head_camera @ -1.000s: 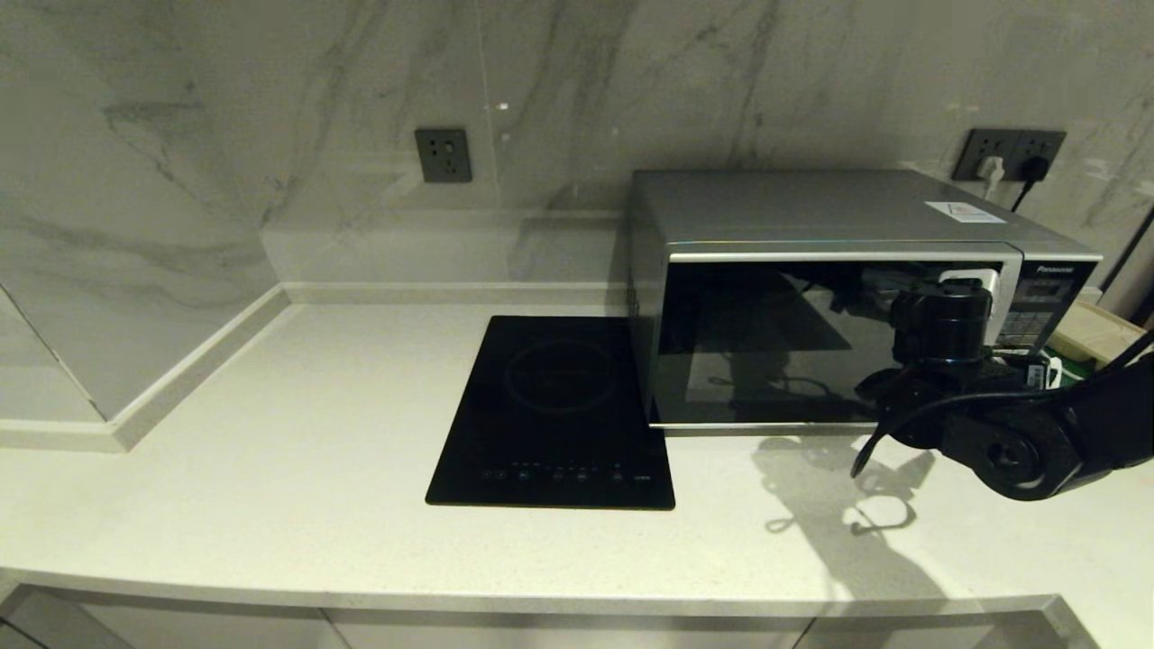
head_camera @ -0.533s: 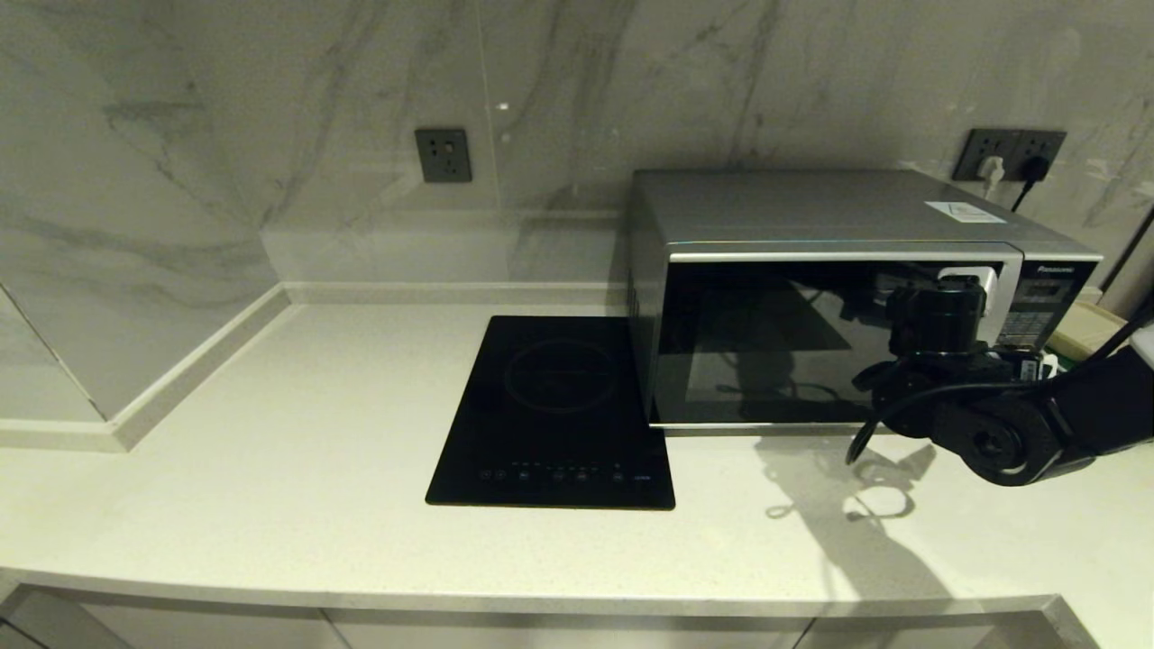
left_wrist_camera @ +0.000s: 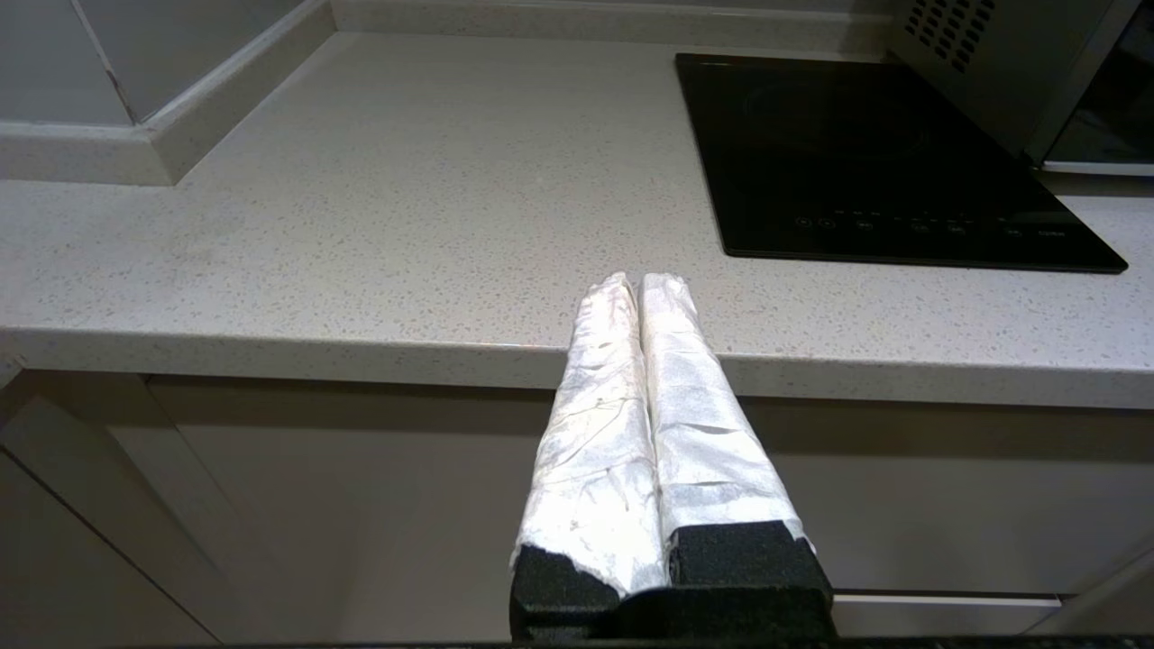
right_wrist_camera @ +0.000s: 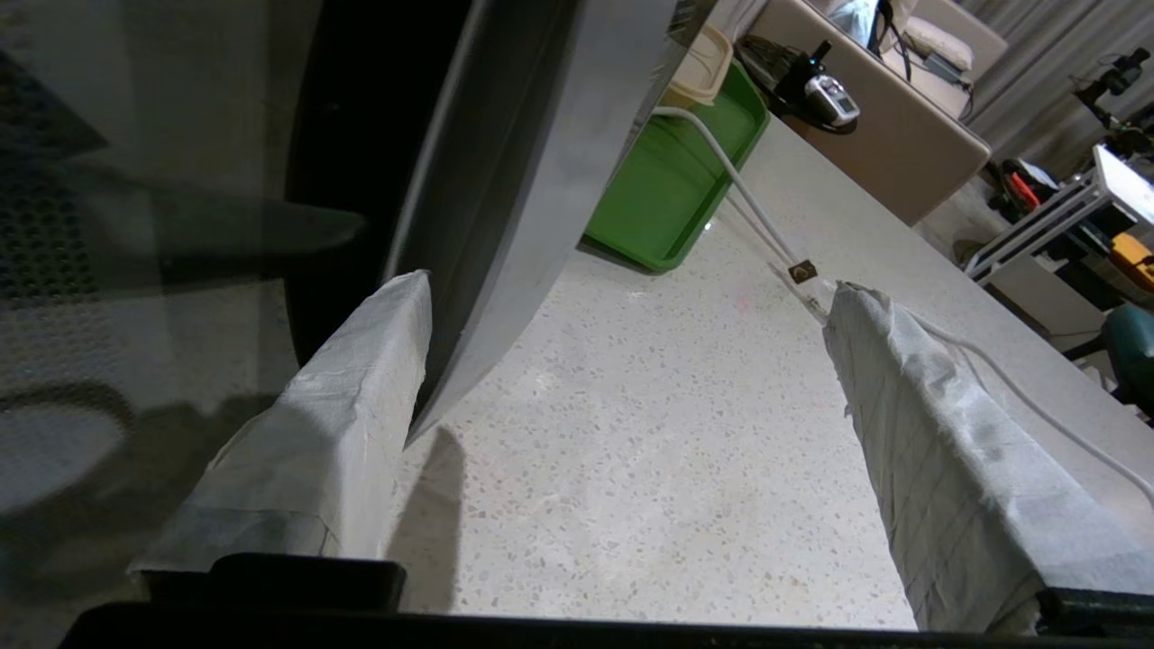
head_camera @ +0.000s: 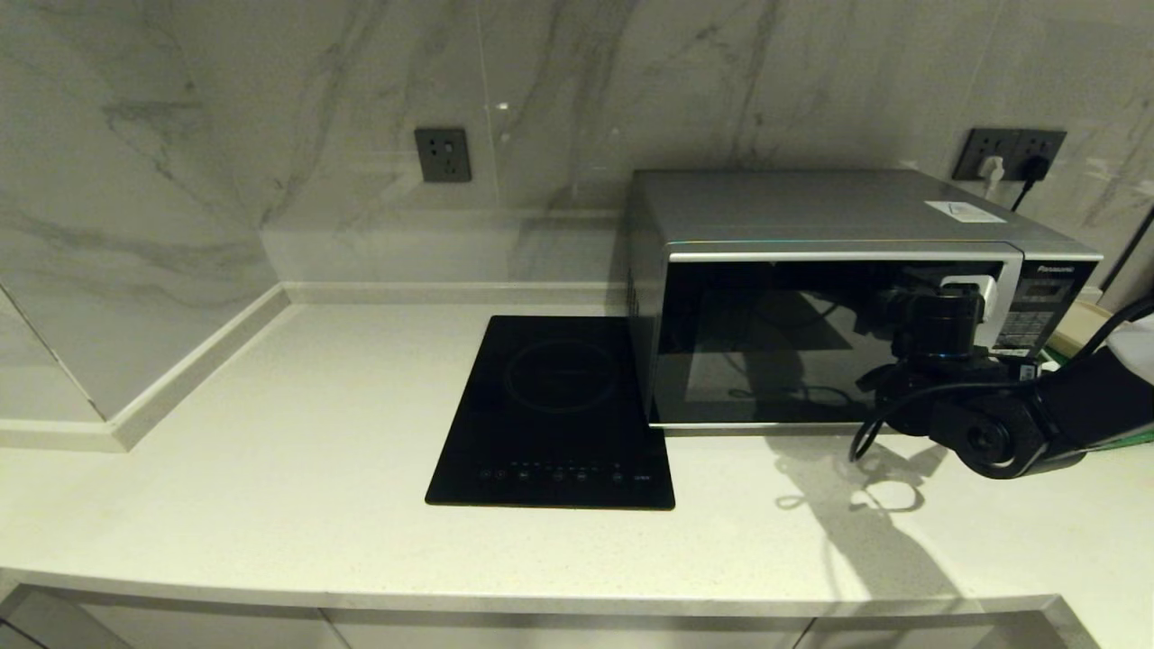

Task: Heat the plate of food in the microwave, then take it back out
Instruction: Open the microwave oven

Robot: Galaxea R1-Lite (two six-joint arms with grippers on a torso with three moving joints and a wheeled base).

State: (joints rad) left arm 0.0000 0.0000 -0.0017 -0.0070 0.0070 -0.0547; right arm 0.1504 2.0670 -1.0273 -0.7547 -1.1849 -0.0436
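Since a second ago my right arm has moved a little forward and to the left, and my right gripper (right_wrist_camera: 622, 297) now sits at the handle side of the microwave (head_camera: 838, 270), fingers spread wide and holding nothing, one tip against the door's edge. The microwave stands on the counter (head_camera: 270, 433), long axis left-right, door facing me. My left gripper (left_wrist_camera: 640, 297) hangs closed and empty above counter height.

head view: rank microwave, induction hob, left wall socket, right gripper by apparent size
Largest to smallest as seen in the head view:
1. microwave
2. induction hob
3. right gripper, seen with its wrist, at the microwave door's handle side; nearer the camera, so its rank is unsure
4. left wall socket
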